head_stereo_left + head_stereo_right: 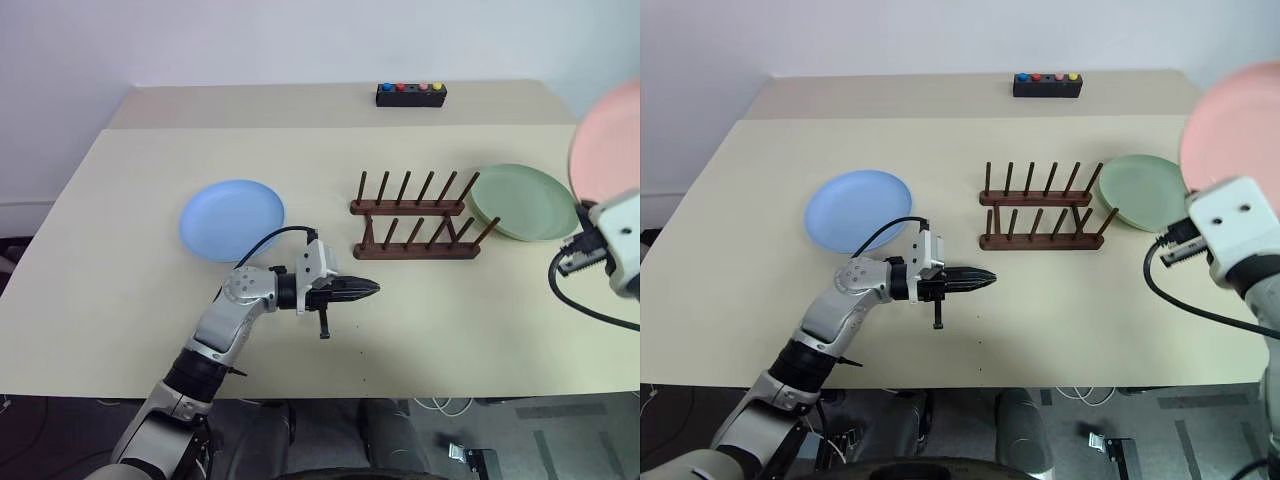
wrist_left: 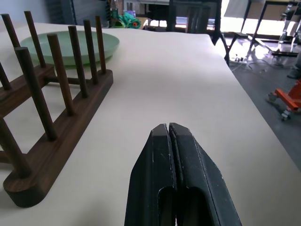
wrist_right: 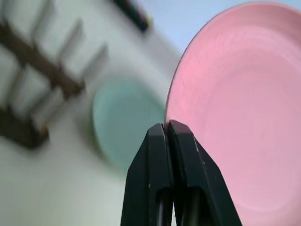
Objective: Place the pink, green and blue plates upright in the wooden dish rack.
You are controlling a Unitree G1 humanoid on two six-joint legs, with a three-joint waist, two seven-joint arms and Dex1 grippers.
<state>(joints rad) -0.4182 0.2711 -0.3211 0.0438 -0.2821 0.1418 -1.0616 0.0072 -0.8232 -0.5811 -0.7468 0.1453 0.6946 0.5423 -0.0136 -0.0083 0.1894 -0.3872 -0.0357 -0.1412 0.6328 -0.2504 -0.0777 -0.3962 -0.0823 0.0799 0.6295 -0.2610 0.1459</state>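
The pink plate (image 1: 608,140) is lifted off the table at the far right and stands nearly upright, with my right gripper (image 3: 168,125) shut on its rim. On the table just right of the wooden dish rack (image 1: 415,222) lies the green plate (image 1: 523,202), flat. The blue plate (image 1: 232,219) lies flat to the rack's left. No plate stands between the rack's pegs. My left gripper (image 1: 372,288) is shut with nothing in it, pointing right, just above the table in front of the rack's left end.
A black box with coloured buttons (image 1: 410,94) sits at the table's back edge, behind the rack. The table's right edge runs close to the green plate. Bare tabletop lies in front of the rack and at the front right.
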